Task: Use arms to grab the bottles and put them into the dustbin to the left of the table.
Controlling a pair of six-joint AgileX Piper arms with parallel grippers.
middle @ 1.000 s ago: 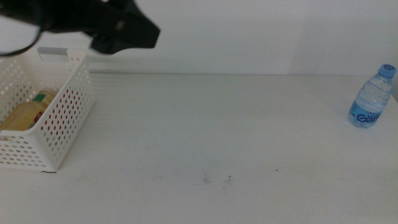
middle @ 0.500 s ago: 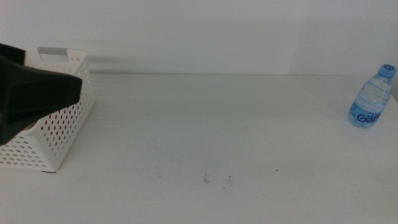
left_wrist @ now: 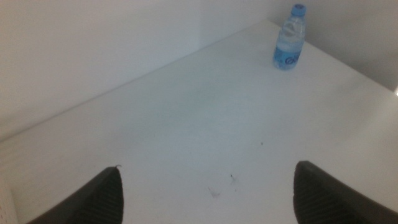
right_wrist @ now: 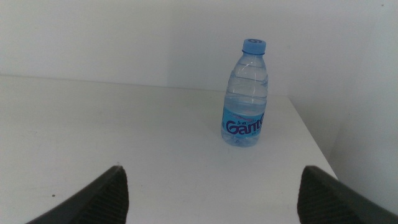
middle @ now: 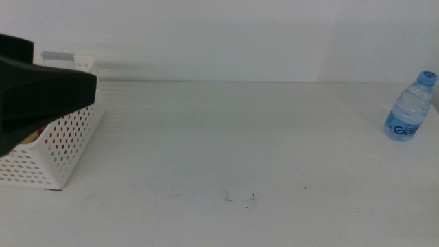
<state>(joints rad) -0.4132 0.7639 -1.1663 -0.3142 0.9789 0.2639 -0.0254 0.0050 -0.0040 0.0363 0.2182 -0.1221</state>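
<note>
Behind the left arm (middle: 38,103), the bin (middle: 68,147) is sitting mostly hidden; both tools (left_wrist: 208,186) (right_wrist: 211,190) are gaping empty, the bottle (right_wrist: 245,93) standing upright on the worktop (middle: 240,137) ahead of the right one.

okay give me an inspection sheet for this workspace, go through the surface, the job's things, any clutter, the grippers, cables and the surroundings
Surface: wide white flat tabletop, with a few tiny dark specks near its front.
Job's things: small clear water bottle with a blue cap stands upright at the table's far right edge. White perforated plastic basket sits at the left edge; red and yellow show through its holes, contents otherwise hidden.
Clutter: nothing seen.
Grippers: left gripper open and empty, its arm blurred in front of the basket. Right gripper open and empty, facing the water bottle, apart from it.
Cables: nothing seen.
Surroundings: plain white wall behind the table.
</note>
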